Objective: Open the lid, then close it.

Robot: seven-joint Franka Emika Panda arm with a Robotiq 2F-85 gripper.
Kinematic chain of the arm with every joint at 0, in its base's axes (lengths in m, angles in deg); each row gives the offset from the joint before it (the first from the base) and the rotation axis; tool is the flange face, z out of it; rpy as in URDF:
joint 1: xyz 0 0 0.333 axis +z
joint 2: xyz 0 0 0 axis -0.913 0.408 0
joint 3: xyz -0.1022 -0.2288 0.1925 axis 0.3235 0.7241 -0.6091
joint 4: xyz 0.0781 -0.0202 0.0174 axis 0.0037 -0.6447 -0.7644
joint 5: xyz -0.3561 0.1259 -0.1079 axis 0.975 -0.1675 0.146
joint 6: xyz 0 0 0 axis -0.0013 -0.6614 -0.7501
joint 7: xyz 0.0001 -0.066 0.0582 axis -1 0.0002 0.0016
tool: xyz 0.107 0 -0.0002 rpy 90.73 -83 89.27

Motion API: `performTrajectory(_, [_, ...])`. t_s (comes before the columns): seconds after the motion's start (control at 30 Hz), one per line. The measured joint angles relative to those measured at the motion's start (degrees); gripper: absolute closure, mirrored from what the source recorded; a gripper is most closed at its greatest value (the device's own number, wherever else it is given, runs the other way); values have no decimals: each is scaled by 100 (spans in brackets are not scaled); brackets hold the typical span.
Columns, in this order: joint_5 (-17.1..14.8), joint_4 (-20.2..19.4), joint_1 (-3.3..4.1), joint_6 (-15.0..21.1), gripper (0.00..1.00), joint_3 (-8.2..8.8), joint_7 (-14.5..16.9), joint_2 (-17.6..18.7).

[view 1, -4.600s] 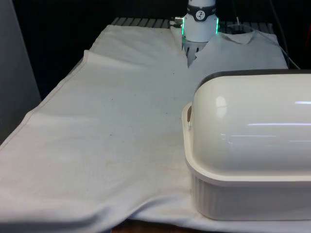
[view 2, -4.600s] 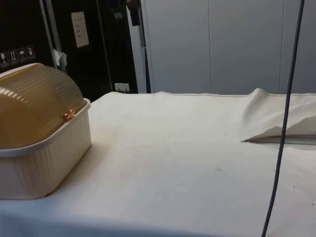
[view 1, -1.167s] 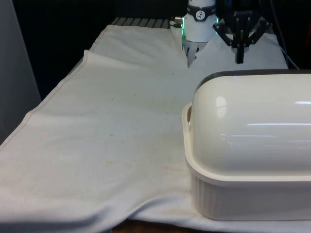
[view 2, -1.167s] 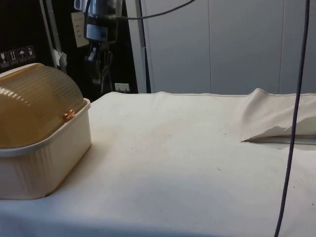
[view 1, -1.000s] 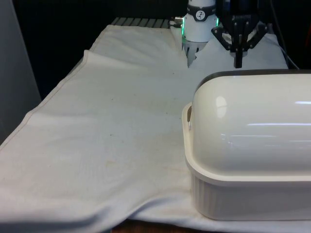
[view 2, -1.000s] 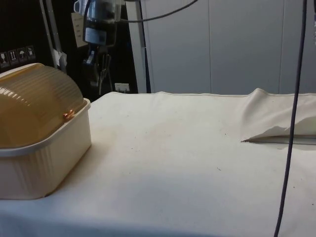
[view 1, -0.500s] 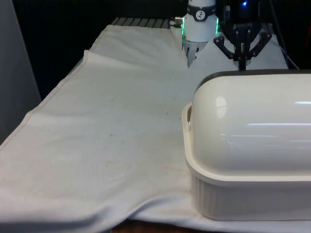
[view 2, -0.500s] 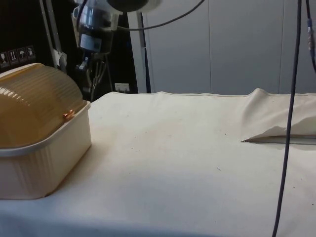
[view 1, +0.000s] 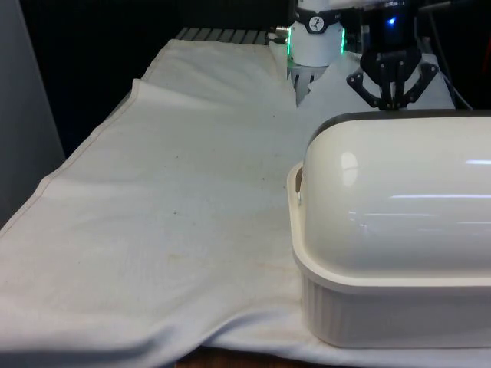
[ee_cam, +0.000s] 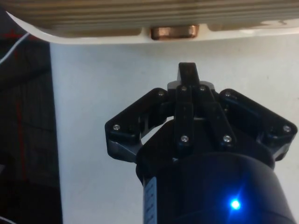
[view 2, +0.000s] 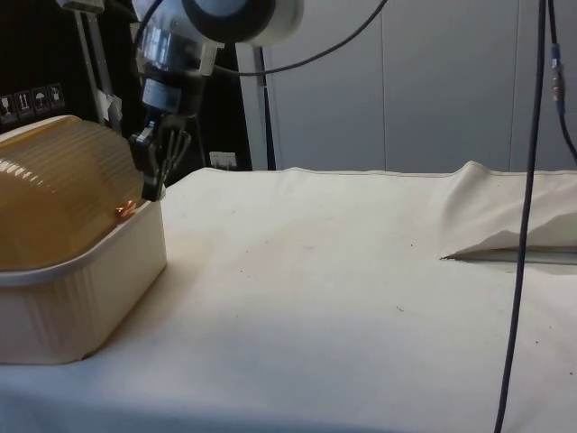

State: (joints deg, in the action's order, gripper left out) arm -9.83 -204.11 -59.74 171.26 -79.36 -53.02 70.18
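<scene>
One bread box (view 1: 399, 230) sits on the white cloth (view 1: 176, 207), and it is the only thing I have to work with. Reading the front view from its left: bare cloth runs across most of the table, wrinkled along the near edge, and the box takes the front view's right, close to the camera, with its back to me. From here its domed lid (view 1: 399, 192) looks cream and glossy and sits down on the ribbed base (view 1: 383, 307), so the box is closed. Just above the lid's far edge I see my gripper (view 1: 390, 98) pointing down, the tips partly hidden behind the dome.

In the side view the order flips: the box is at the left, its lid a ribbed, amber-tinted dome (view 2: 63, 194) over the cream base (view 2: 81, 289), and a small copper handle (view 2: 125, 210) sticks out where the lid's front edge meets the base rim. The gripper (view 2: 155, 185) hangs just beside that edge, tips a little above the handle and close to it; I cannot tell from this angle whether they touch the lid. To the right of it the cloth is open, with a raised fold near the far right edge.

The wrist view gives me the best read of the tool. The gripper (ee_cam: 188, 71) has its two fingers (ee_cam: 188, 74) pressed together into a single tip, with nothing pinched between them. The copper handle (ee_cam: 173, 32) lies straight ahead of that tip, a clear strip of cloth between the two, so the tool is clenched, empty and short of the handle.
</scene>
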Motion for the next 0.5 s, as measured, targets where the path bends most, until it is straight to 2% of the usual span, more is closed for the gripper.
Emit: performTrajectory(0.5, [-206,11,6,573,100,-235,-17,286])
